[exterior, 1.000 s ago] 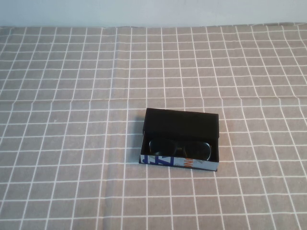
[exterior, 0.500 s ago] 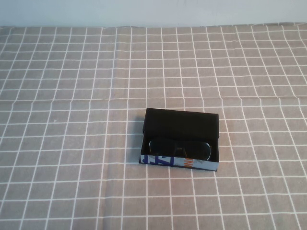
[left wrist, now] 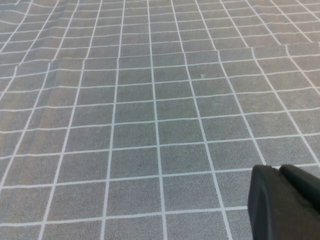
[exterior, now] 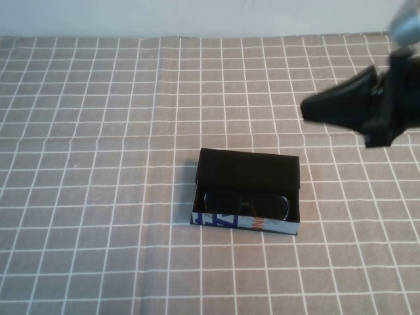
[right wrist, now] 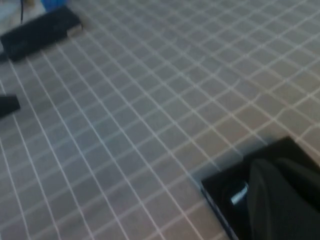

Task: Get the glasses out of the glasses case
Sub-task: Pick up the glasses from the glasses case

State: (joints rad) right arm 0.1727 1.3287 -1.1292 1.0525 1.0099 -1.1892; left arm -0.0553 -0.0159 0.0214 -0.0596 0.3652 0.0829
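The glasses case point(exterior: 247, 190) lies open in the middle of the checked cloth, with its lid flap folded back and its white-blue lettered front facing me. The black glasses point(exterior: 246, 203) lie inside it. My right gripper point(exterior: 308, 108) hangs above the cloth, up and to the right of the case, pointing left with its fingers together and nothing in them. In the right wrist view the case point(right wrist: 222, 192) shows just beside the gripper point(right wrist: 272, 167). My left gripper point(left wrist: 277, 170) is out of the high view and hovers shut and empty over bare cloth.
A grey cloth with white grid lines point(exterior: 98, 131) covers the whole table. In the right wrist view a flat black object point(right wrist: 40, 30) lies far off at the cloth's edge.
My right arm has come into the high view from the right edge, above and to the right of the case. The case and glasses have not moved.
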